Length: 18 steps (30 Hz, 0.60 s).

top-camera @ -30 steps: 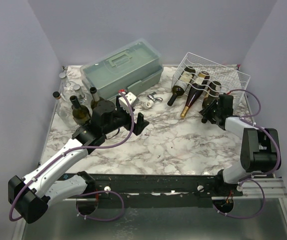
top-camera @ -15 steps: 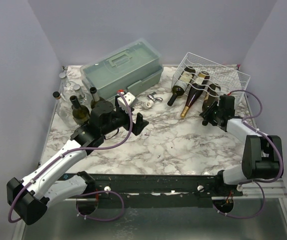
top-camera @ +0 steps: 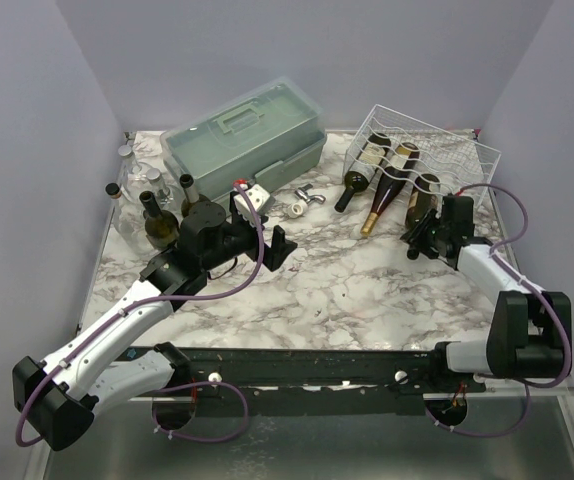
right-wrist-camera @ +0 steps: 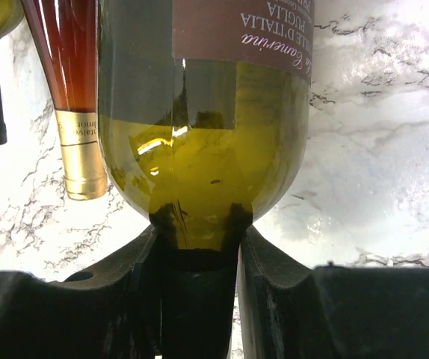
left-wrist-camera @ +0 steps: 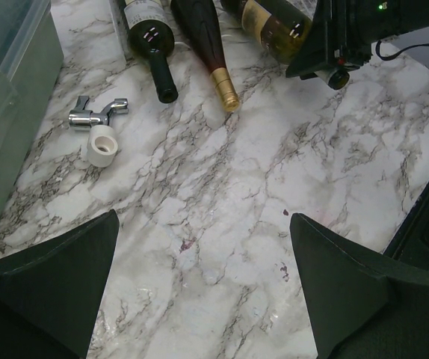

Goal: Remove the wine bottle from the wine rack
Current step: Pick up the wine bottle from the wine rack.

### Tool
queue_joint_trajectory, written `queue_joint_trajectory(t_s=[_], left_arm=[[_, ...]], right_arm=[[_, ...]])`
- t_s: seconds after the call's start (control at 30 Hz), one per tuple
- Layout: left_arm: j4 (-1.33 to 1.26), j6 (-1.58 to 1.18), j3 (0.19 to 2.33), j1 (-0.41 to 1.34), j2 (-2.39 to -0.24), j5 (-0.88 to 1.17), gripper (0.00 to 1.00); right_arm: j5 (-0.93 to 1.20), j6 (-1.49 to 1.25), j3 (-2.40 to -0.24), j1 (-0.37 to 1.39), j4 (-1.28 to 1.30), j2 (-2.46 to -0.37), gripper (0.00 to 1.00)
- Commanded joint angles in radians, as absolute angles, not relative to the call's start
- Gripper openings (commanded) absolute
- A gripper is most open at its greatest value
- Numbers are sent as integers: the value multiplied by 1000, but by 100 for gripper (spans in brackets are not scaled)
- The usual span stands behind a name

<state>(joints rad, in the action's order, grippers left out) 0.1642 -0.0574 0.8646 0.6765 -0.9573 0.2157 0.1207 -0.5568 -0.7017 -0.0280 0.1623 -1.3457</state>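
The white wire wine rack [top-camera: 467,155] stands at the back right with three bottles lying in its cradles, necks toward me. My right gripper [top-camera: 429,232] is shut on the neck of the rightmost, green wine bottle [top-camera: 422,199]; in the right wrist view its fingers [right-wrist-camera: 274,299] clamp the dark neck below the green shoulder [right-wrist-camera: 203,179]. The bottle also shows in the left wrist view [left-wrist-camera: 274,26]. The red-brown gold-capped bottle [top-camera: 387,200] and a dark bottle [top-camera: 359,178] lie beside it. My left gripper [top-camera: 272,240] is open and empty over the table's middle [left-wrist-camera: 203,247].
A pale green toolbox [top-camera: 244,140] stands at the back centre. Several upright bottles and glass jars [top-camera: 152,205] cluster at the left. A chrome fitting [left-wrist-camera: 95,114] and a white stopper [left-wrist-camera: 99,144] lie on the marble in front of the toolbox.
My right arm has swung its elbow down and to the right while the gripper stays clamped on the green bottle's neck; the bottle has shifted slightly toward me. The left arm barely moved.
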Motion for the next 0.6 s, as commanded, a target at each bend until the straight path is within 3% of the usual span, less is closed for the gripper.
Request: queue_joint_trajectory(t_s=[0.0,0.57], left_arm=[[164,-48,857,680,-945,213,99],[163,-52,858,680,-938,230,99]], right_arm=[[149,-512,-702,-34,81,-1271,0],[162,-477,-679,-34,162,-1148,0]])
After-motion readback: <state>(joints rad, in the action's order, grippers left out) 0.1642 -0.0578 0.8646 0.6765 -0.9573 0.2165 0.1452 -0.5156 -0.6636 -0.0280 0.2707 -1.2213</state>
